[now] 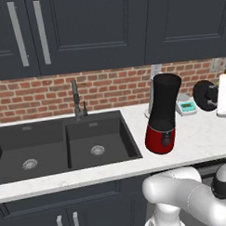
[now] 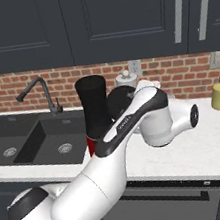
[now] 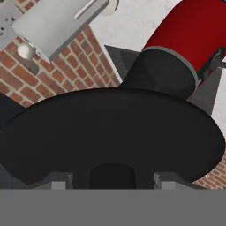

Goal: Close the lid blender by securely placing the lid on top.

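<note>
The blender [image 1: 163, 113] stands on the tabletop [image 1: 200, 139] right of the sink [image 1: 65, 145], its jar mouth uncovered. The lid [image 1: 205, 95] hangs in the air right of the blender, near jar-top height, tipped on edge. To seat it well, level the disc, centre it over the mouth, then lower it straight. The fingers [image 3: 113, 182] are closed on the lid's knob.

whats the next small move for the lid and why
Probably carry the lid sideways toward the blender and over its open jar top. The gripper is shut on the lid, which sits off to the blender's side in the air, not yet above it.
</note>
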You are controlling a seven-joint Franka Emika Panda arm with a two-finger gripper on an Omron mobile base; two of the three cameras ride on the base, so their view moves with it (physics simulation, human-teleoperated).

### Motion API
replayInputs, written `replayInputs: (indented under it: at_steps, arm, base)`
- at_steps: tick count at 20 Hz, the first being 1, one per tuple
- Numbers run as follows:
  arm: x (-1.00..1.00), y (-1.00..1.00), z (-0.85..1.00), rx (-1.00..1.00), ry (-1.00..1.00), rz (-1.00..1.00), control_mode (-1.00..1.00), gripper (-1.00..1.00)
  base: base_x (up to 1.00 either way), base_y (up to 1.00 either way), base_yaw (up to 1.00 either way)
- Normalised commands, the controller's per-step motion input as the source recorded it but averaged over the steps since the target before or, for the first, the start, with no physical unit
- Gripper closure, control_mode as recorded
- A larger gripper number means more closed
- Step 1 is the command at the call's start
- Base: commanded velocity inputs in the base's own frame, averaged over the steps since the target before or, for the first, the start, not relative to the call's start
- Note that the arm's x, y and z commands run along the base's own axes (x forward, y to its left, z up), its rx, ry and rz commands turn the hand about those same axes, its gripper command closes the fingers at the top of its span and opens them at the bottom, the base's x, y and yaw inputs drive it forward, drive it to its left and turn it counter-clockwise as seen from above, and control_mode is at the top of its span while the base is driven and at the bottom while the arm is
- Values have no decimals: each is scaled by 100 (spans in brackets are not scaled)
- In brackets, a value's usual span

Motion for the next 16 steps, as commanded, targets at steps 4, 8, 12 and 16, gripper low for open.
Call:
replayInputs:
  at_steps: [4, 8, 12, 16]
  arm:
    - [0, 35, 56, 2, -7, 0, -100, 100]
    - [0, 31, 53, 2, -1, 2, -100, 100]
    - [0, 27, 49, 1, 0, 3, -100, 100]
    - [10, 51, 28, 0, 1, 3, -100, 100]
  base:
    - [0, 0, 0]
    - [0, 0, 0]
    - [0, 0, 0]
    - [0, 0, 0]
